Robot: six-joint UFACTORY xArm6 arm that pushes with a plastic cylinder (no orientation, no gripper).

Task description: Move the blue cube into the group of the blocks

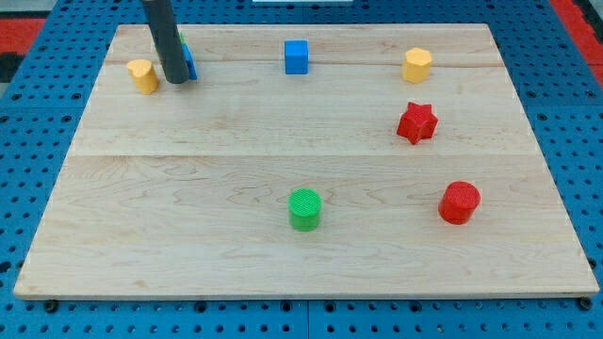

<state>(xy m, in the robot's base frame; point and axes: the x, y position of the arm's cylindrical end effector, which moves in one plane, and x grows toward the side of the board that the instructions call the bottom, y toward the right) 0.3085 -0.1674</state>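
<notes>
A blue cube (297,56) sits near the view's top, middle. My tip (176,80) is at the top left, right in front of a second blue block (188,60) that the rod mostly hides; its shape cannot be made out. A yellow block (143,75) lies just left of the tip. On the right, a yellow hexagonal block (417,65), a red star (416,122) and a red cylinder (459,202) stand loosely one below the other. A green cylinder (304,209) stands at the lower middle.
The wooden board (188,235) lies on a blue pegboard table (28,141). The dark rod (165,33) rises from the tip out of the view's top.
</notes>
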